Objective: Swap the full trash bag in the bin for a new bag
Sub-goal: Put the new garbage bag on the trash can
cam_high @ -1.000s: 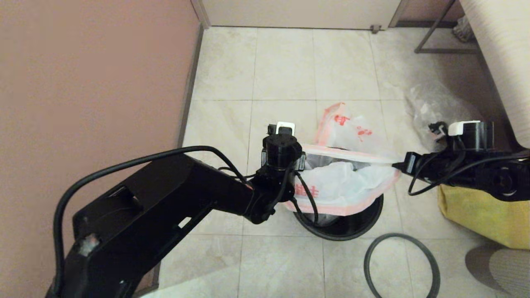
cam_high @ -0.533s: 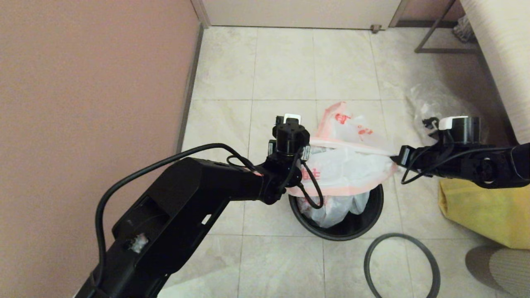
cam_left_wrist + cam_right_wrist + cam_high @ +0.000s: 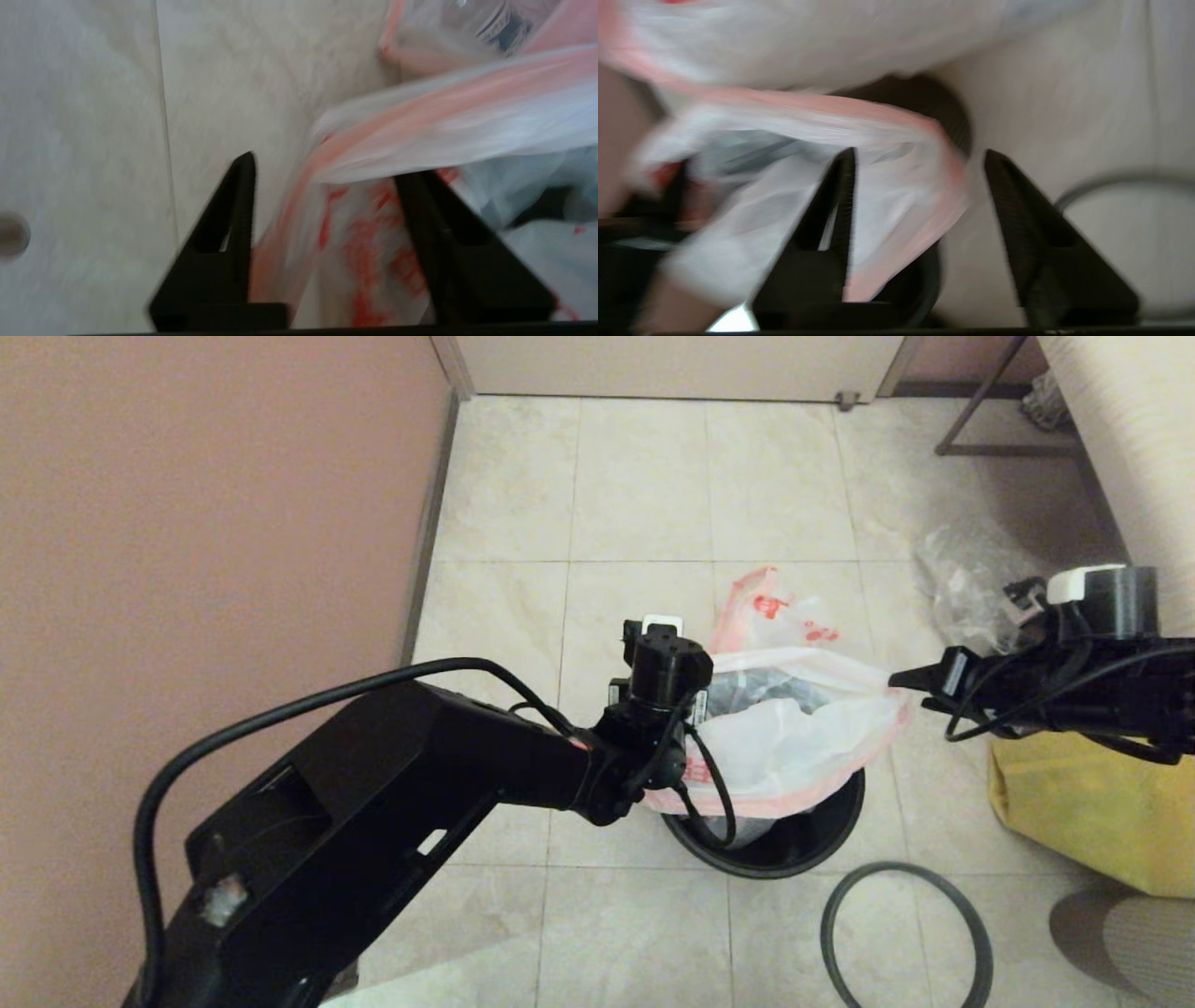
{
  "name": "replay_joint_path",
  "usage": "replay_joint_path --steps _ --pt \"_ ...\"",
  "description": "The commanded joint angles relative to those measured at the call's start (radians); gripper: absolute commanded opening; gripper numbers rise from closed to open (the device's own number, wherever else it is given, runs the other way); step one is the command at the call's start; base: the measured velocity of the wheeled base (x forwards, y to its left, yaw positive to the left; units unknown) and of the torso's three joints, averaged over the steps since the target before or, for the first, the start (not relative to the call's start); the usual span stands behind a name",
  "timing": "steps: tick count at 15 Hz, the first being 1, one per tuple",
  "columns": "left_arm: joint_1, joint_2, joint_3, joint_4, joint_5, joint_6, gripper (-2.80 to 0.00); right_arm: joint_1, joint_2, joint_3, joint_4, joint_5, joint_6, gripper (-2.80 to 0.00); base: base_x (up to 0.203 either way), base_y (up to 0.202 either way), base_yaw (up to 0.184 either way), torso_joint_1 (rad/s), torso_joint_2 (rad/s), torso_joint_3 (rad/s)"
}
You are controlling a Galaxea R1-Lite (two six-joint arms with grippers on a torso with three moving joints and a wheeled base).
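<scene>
Bin: the small round black plastic bin [image 3: 814, 845] stands on the pale tiled floor [image 3: 644, 495], low in the head view and between the two arms.

New bag: the large thin translucent white new bag with a pink border and red printed characters [image 3: 794, 737] is spread over the mouth of the bin, its open top stretched between the two grippers; its lower part hangs into the bin.

Left gripper: the left gripper [image 3: 327, 177] is at the bag's left edge. In the left wrist view its two black fingers [image 3: 233, 210] stand apart, with the pink border and the red print lying between them.

Right gripper: the right gripper [image 3: 920, 158] is at the bag's right corner. In the right wrist view its fingers are spread, with the pink-edged film passing between them.

Full trash bag: the smaller translucent white full trash bag with pink-red trim and red marks [image 3: 780, 616] sits on the floor just behind the bin.

Hoop: the separate dark grey hoop [image 3: 901, 933] lies flat on the floor near the bin, on its near right side.

Other items: a clear crumpled bag lies behind the right arm; a yellow bag [image 3: 1092, 812] sits under it.
</scene>
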Motion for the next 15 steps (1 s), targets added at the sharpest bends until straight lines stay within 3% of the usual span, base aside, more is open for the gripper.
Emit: replay_joint_path --steps 1,2,6,8,11,13,15 --pt "-0.012 -0.103 0.115 -0.002 0.004 -0.028 0.0 0.005 -0.145 0.027 0.098 0.007 0.063 0.0 0.0 0.0 0.0 0.0 0.0 0.0" --pt "-0.012 -0.133 0.161 -0.001 0.005 -0.035 0.0 0.006 -0.172 0.029 0.164 0.013 0.072 0.0 0.0 0.0 0.0 0.0 0.0 0.0" --pt "-0.008 -0.213 0.234 0.009 0.005 -0.058 0.0 -0.014 -0.175 0.025 0.187 0.046 0.084 0.0 0.0 0.0 0.0 0.0 0.0 0.0" --pt "-0.013 -0.265 0.28 0.063 0.003 -0.086 0.0 0.016 -0.232 0.031 0.243 0.106 0.17 0.0 0.0 0.0 0.0 0.0 0.0 0.0" --pt "-0.009 -0.286 0.289 0.159 -0.006 -0.157 0.0 0.095 -0.23 0.053 0.266 0.126 0.298 0.0 0.0 0.0 0.0 0.0 0.0 0.0" --pt "-0.013 -0.331 0.305 0.27 -0.041 -0.23 0.0 0.129 -0.2 0.062 0.269 0.122 0.357 0.0 0.0 0.0 0.0 0.0 0.0 0.0" --pt "-0.02 -0.35 0.312 0.417 -0.085 -0.374 0.0 0.143 -0.142 0.064 0.281 0.113 0.415 0.0 0.0 0.0 0.0 0.0 0.0 0.0"
